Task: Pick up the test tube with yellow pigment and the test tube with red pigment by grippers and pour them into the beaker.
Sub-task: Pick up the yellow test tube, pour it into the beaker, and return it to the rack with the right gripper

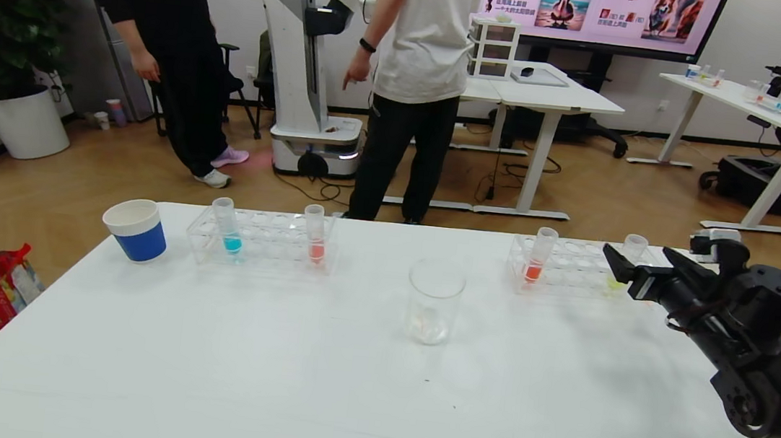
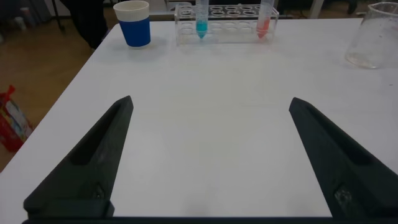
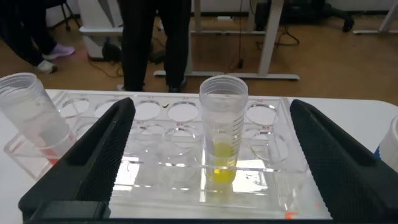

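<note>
The right gripper [image 1: 636, 263] is held level above the worktop [image 1: 315, 385] at its far right side, fingers spread wide and pointed at the right-hand clear rack [image 1: 567, 266]. In the right wrist view the test tube with yellow pigment [image 3: 222, 130] stands upright in that rack, centred in the gap between the two fingers [image 3: 93, 162] and touched by neither; its yellow liquid sits at the bottom. The same tube [image 1: 630, 262] is partly hidden behind the fingertips in the head view. A test tube with red pigment [image 1: 540, 256] stands upright toward the rack's left end. The beaker [image 1: 434, 301] stands upright on the worktop near the centre, well apart from both racks (whether it holds liquid cannot be told). The left gripper [image 2: 208, 155] shows only in its own wrist view, fingers spread, hovering over bare worktop with nothing between them. Beyond it stands the left-hand rack [image 1: 261, 238], holding a tube of blue liquid [image 1: 225, 225] and a tube of red liquid [image 1: 315, 234], with a blue-and-white paper cup [image 1: 135, 229] just beside its left end.
</note>
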Motion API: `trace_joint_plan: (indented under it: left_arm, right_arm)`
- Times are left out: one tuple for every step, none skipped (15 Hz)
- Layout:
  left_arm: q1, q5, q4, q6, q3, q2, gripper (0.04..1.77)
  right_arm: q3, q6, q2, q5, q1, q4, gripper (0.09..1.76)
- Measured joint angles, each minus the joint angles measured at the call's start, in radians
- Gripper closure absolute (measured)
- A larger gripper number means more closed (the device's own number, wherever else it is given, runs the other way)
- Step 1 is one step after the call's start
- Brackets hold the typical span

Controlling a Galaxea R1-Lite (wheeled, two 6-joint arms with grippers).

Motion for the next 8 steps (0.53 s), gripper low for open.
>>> trace_joint_plan:
  left_arm:
    - [0.000, 0.000, 0.000, -0.001, 0.000, 0.000, 0.06]
    - [0.000, 0.000, 0.000, 0.000, 0.000, 0.000, 0.06]
    - [0.000, 0.000, 0.000, 0.000, 0.000, 0.000, 0.06]
    - [0.000, 0.000, 0.000, 0.000, 0.000, 0.000, 0.06]
    - [0.000, 0.000, 0.000, 0.000, 0.000, 0.000, 0.06]
    - [0.000, 0.000, 0.000, -0.001, 0.000, 0.000, 0.06]
    - [0.000, 0.000, 0.000, 0.000, 0.000, 0.000, 0.06]
    - [0.000, 0.000, 0.000, -0.001, 0.000, 0.000, 0.06]
  right_arm:
    - [-0.039, 0.000, 0.020, -0.002, -0.001, 0.023, 0.11]
    - [-0.074, 0.000, 0.036, -0.003, -0.001, 0.047, 0.11]
    - [-0.104, 0.000, 0.048, -0.004, -0.002, 0.067, 0.11]
    - [-0.127, 0.000, 0.058, -0.004, -0.002, 0.079, 0.11]
    - [-0.144, 0.000, 0.066, -0.004, -0.002, 0.084, 0.11]
    - [-0.160, 0.000, 0.075, -0.005, -0.002, 0.086, 0.11]
    - [-0.175, -0.001, 0.084, -0.006, -0.003, 0.086, 0.11]
    - [-0.186, -0.001, 0.092, -0.006, -0.003, 0.088, 0.11]
